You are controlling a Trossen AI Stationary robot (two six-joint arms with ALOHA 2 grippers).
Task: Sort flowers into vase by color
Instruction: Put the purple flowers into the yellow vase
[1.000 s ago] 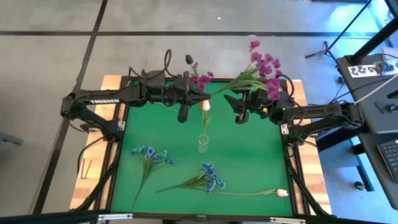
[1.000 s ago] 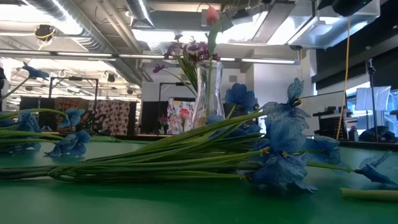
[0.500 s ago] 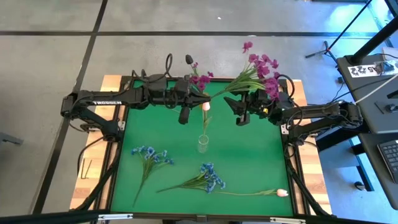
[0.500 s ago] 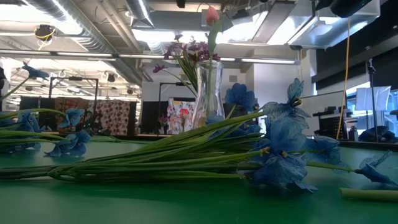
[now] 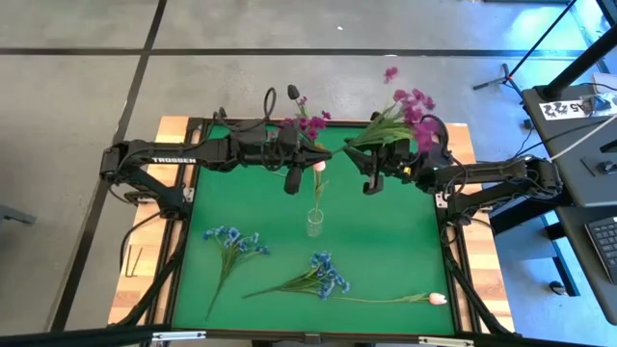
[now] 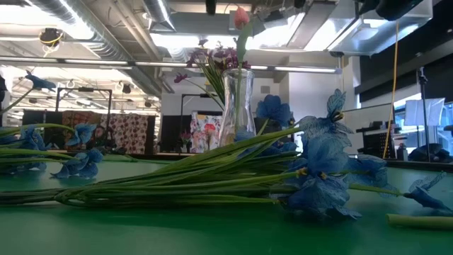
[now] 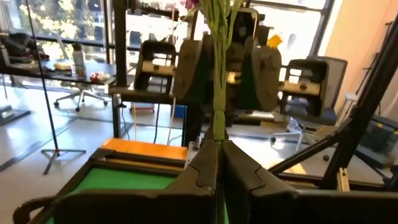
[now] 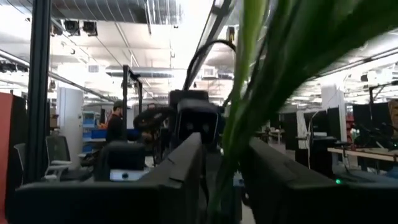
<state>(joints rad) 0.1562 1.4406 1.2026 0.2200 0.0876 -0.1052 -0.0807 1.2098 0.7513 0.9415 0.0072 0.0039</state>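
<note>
**Magenta flowers held between two arms above the vase**

Magenta sprays (image 5: 410, 106) hang in the air over the far side of the green worktop (image 5: 386, 241). Your right pincer (image 5: 371, 169) is closing its two fingers on the green stems, as the right wrist view shows, with the blossoms fanning up and to the right. Your left pincer (image 5: 292, 173) is clamped tight on the lower end of the same stems; its wrist view shows the fingers pressed together with the stems rising straight from between them, and small magenta blooms (image 5: 310, 122) sit just beyond it. The two pincers face each other, near but apart.

A clear glass vase (image 5: 315, 223) stands in the middle of the worktop, already holding one pale pink tulip (image 5: 319, 164), whose bud rises between the two pincers.

Two blue sprays lie on the near half: one at the left (image 5: 231, 246), one in the middle (image 5: 323, 275). Another pink tulip (image 5: 436, 299) lies at the near right.

For this step, judge which colour this vase should take before lowering anything. Keep the stems upright, bring their cut ends directly over the narrow mouth, and descend slowly so you do not knock the vase or the tulip. Release only once the stems are well inside.
</note>
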